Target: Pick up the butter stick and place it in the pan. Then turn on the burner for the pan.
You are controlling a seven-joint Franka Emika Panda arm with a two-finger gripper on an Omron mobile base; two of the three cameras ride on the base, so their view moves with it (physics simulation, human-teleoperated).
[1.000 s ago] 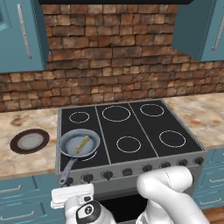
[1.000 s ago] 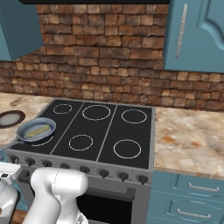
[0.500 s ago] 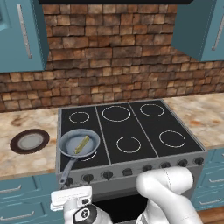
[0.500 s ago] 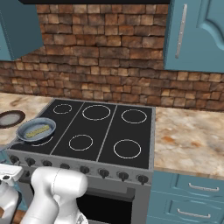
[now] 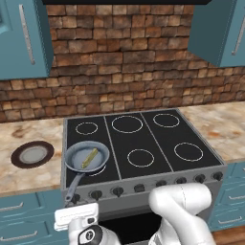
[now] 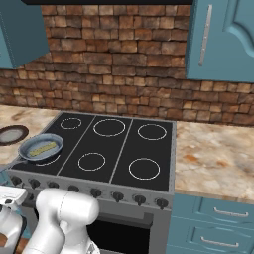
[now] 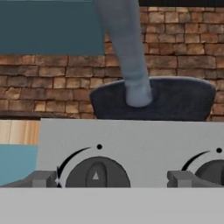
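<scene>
Stove front point(image 7: 131, 144) is filling the background, butter stick point(image 5: 89, 158) lying in pan point(image 5: 87, 157); gripper point(image 7: 113, 180), jaws spread empty, is straddling leftmost knob point(image 7: 97, 174), risking grabbing the neighbouring knob point(image 7: 210, 173).

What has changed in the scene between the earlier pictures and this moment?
The hand with the open gripper has sunk a little lower in front of the stove's knob row; nothing was gripped or released. The butter stick stays in the pan, on the front-left burner, and the plate has not moved.
</scene>
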